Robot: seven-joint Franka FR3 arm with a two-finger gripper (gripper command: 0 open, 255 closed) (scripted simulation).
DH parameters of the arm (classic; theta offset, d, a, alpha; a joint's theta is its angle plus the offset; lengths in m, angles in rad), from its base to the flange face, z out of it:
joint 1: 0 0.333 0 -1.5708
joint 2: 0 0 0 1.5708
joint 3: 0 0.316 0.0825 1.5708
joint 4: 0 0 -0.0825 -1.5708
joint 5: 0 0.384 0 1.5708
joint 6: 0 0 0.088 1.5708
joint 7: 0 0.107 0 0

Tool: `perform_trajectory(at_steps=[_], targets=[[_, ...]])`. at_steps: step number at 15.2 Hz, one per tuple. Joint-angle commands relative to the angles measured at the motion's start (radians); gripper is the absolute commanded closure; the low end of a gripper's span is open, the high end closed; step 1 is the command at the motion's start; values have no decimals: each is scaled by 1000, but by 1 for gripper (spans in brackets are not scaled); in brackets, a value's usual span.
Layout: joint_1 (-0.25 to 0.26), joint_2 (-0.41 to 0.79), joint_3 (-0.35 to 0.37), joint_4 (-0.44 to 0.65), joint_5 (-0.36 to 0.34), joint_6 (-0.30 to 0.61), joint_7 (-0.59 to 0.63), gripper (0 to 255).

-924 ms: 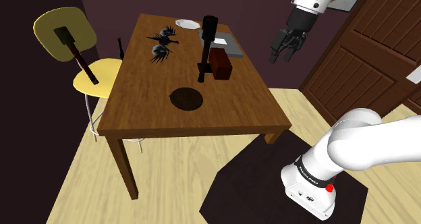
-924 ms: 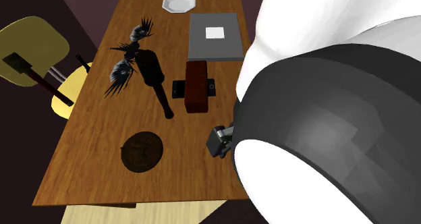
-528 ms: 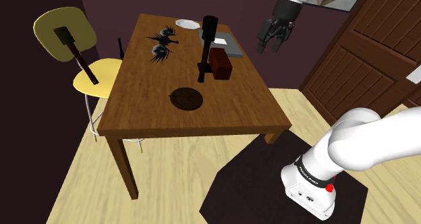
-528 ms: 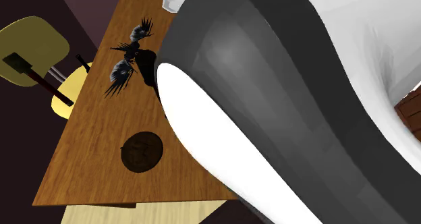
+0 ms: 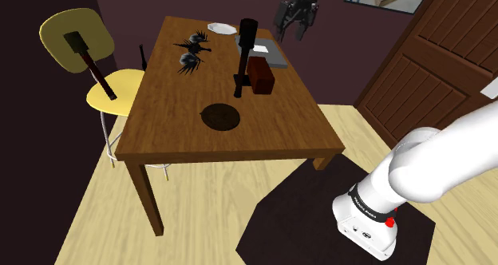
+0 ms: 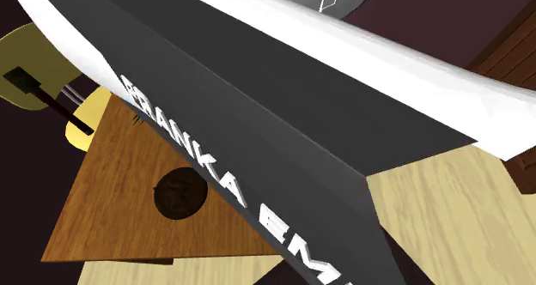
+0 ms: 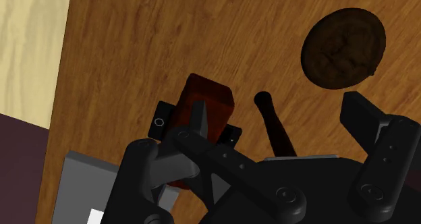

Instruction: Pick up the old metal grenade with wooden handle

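The grenade (image 5: pixel 243 54) is a dark stick with a black cylinder head on top. It appears to stand head up on the wooden table (image 5: pixel 167 136), touching or nearly touching a red-brown box (image 5: pixel 260 73). My gripper (image 5: pixel 294 20) hangs open high above the table's far end, over the grey pad (image 5: pixel 271 52), with nothing held. In the wrist view the grenade's handle (image 7: pixel 273 125) runs out between the spread fingers of the gripper (image 7: pixel 276 108), far below them, beside the box (image 7: pixel 206 108).
A dark round disc (image 5: pixel 220 116) lies nearer the front of the table. A black feathery thing (image 5: pixel 191 49) and a white plate (image 5: pixel 219 27) sit at the far end. A yellow chair (image 5: pixel 80 40) stands left, a wooden door (image 5: pixel 431 72) right. The arm's link (image 6: pixel 283 112) blocks the second exterior view.
The gripper has swung to the shoulder view's left and higher, from beside the table's right edge to over its far end. The arm has swept across the second exterior view.
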Motion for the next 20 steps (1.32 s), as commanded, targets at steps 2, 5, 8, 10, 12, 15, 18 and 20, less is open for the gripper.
perform_trajectory(at_steps=[2,5,8,10,12,15,18,20], targets=[[5,112,15,135,-24,-16,7,0],[15,234,31,294,-52,-49,20,0],[29,366,46,478,-85,-98,31,0],[41,464,54,623,-110,-142,37,0],[46,491,55,651,-117,-143,39,0],[45,473,55,584,-116,-94,41,0],[43,458,54,523,-115,-47,44,0],[43,456,54,511,-115,-39,44,0]])
